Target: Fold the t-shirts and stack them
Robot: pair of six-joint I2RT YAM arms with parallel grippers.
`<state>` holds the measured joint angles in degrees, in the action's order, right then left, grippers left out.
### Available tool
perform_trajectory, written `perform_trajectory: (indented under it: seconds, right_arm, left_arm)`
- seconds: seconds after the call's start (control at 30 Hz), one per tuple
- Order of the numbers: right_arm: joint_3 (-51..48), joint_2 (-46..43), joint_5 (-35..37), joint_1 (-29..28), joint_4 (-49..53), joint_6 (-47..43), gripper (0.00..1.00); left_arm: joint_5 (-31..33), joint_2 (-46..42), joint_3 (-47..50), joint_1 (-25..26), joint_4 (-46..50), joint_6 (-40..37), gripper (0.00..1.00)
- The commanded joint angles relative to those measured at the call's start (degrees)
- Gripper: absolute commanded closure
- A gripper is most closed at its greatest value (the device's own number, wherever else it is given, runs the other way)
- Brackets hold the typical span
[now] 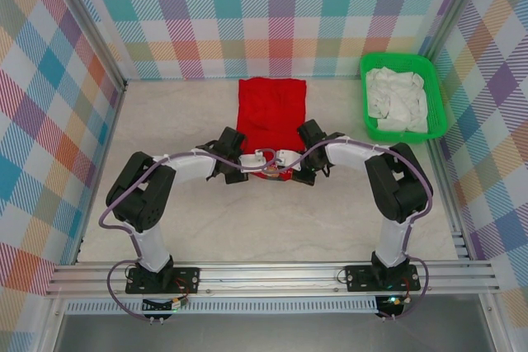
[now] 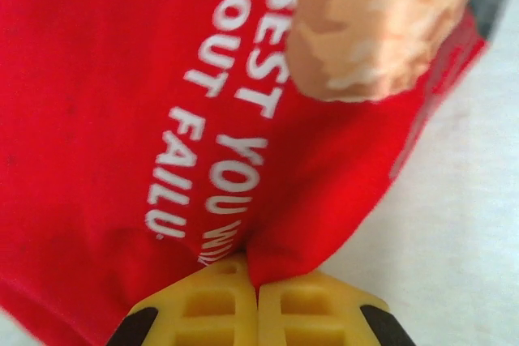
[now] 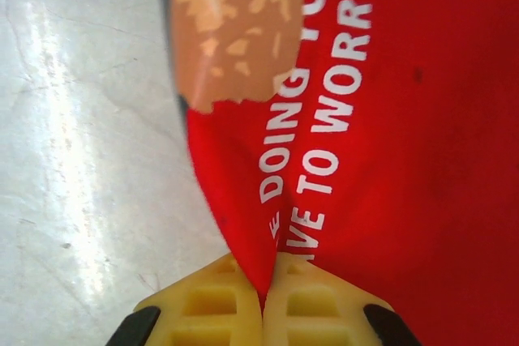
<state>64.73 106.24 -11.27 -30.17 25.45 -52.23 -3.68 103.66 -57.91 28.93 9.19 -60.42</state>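
I have the red t-shirt (image 1: 271, 109) lying at the centre of the top view as a narrow rectangle on the table (image 1: 330, 220), no sleeves sticking out; its near hem sits just below mid-frame, where both wrists meet. The left gripper (image 2: 258, 273) is pressed together on a pinch of red cloth at the bottom centre of its own view; the right gripper (image 3: 265, 273) is likewise clamped on a raised ridge of fabric at the bottom centre of its view. White lettering (image 2: 243, 79) runs up the cloth; the tan patch (image 2: 381, 30) at upper right is too blurred to read, though I take it for the printed picture. I judge the shirt light, thin and limp; it will sag between the two pinches and drag easily over the smooth top, so the hold belongs near the hem corners, catching every layer. A green basket (image 1: 402, 58) of white cloth (image 1: 396, 100) sits at upper right.
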Motion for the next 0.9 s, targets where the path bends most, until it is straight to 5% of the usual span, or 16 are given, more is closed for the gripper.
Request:
perform_trajectory:
  seconds: [0.0, 0.47, 0.87]
  right_arm:
    - [-2.1, -2.6, -2.2, -1.1, 3.2, 2.1, 1.00]
    - [-11.3, -14.4, 3.5, -6.6, 1.1, 10.5, 1.00]
    - [-17.1, -36.5, 7.2, -17.2, 8.9, 21.7, 1.00]
  left_arm:
    - [4.8, 0.5, 0.6, -1.3, 1.1, 1.7, 1.00]
    - [10.3, -18.4, 5.4, 7.0, 14.7, 4.9, 1.00]
    - [20.0, -36.2, 7.3, 20.6, 27.8, 14.6, 1.00]
